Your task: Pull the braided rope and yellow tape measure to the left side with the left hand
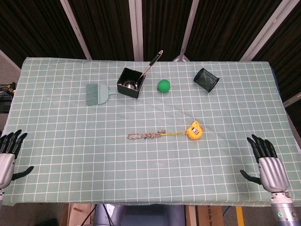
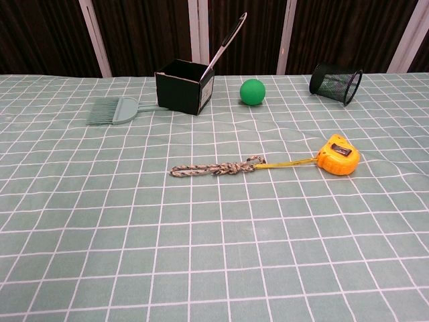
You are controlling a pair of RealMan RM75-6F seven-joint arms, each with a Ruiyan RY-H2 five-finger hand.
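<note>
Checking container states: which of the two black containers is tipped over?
The black mesh cup, far right; it tilts with its opening sideways. The black box sits upright, holding a ladle.

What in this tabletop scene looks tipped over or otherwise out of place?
The black mesh cup at the far right lies tipped on its side, its opening to the right and front. The tape measure has its tape drawn out to the braided rope.

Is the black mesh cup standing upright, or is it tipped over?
Tipped. The black mesh cup lies tilted on the table, its open mouth turned sideways away from the green ball.
</note>
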